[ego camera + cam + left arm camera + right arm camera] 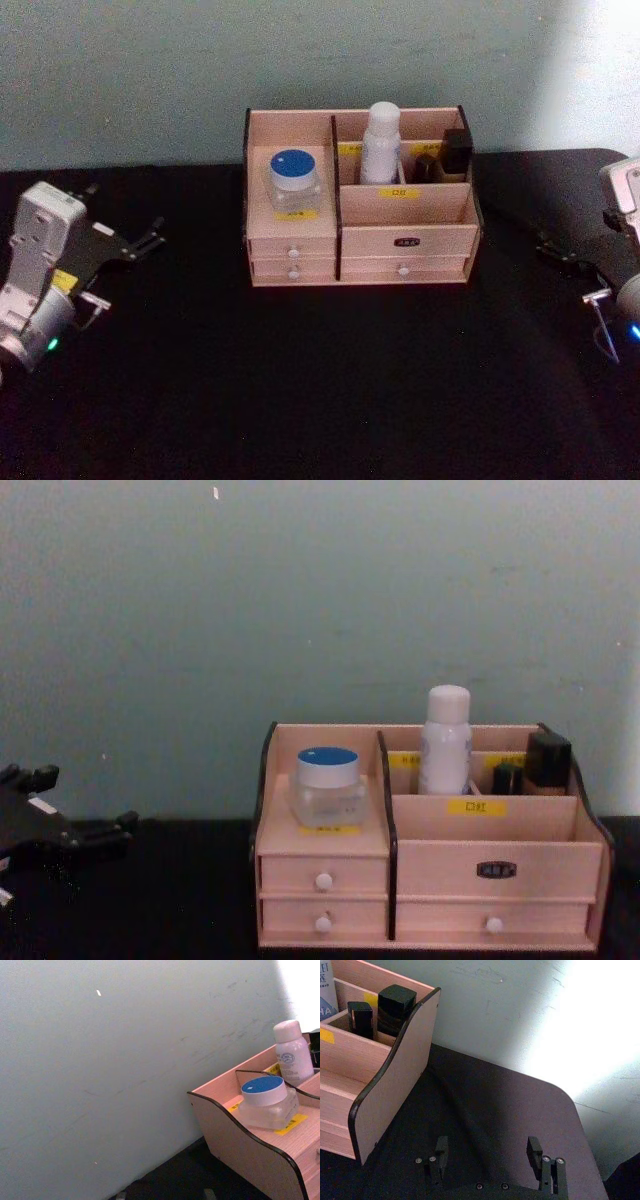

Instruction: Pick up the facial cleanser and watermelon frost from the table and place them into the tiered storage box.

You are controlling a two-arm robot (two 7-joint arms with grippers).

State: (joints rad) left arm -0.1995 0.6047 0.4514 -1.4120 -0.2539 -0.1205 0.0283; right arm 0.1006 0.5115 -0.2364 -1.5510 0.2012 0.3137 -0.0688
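In the tiered storage box the facial cleanser stands upright in a rear compartment and the watermelon frost sits on the left shelf. The left claw and right claw rest apart, spread and empty; a careless swing could still topple the bottle.

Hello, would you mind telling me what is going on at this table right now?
Nothing is being handled at the moment. The facial cleanser stands upright in a rear compartment of the tiered storage box, and the watermelon frost sits in the box's left section, above the small drawers. The left gripper hangs open over the black table to the left of the box, and the right gripper is open off to its right, holding nothing. Both items look to be placed.
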